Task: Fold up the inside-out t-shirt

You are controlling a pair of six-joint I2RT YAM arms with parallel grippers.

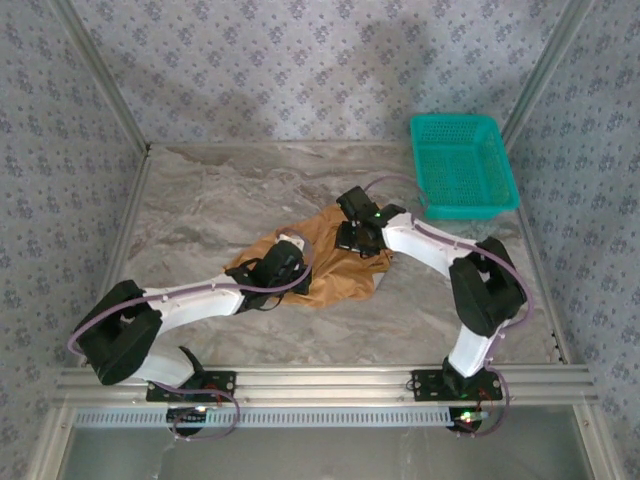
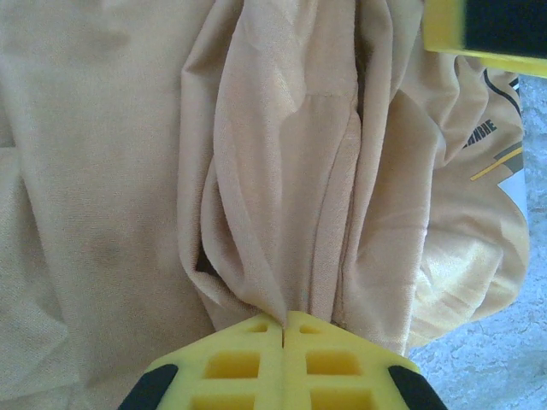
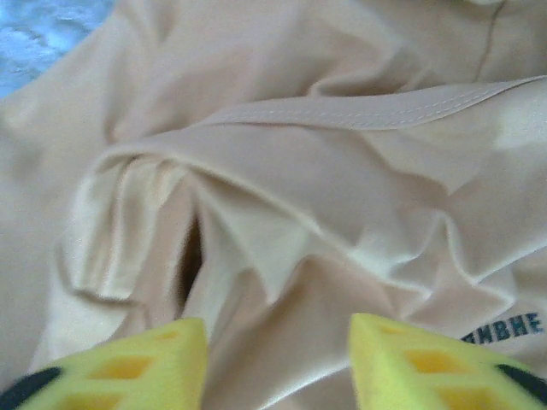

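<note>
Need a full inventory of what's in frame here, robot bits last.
t-shirt: one, orange-tan, crumpled mid-table, dark printed lettering showing
basket: one, teal, far right corner of the table, apart from the t-shirt
table: one, grey marbled, under everything
backdrop: patterned grey-blue, around the table
left hand: one, yellow fingers, shut on a gathered fold of the t-shirt
right hand: one, yellow fingers, open just over the t-shirt

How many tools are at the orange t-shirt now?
2. The left tool is shut on a bunch of the t-shirt near its middle; the right tool is open above its far right part.
</note>
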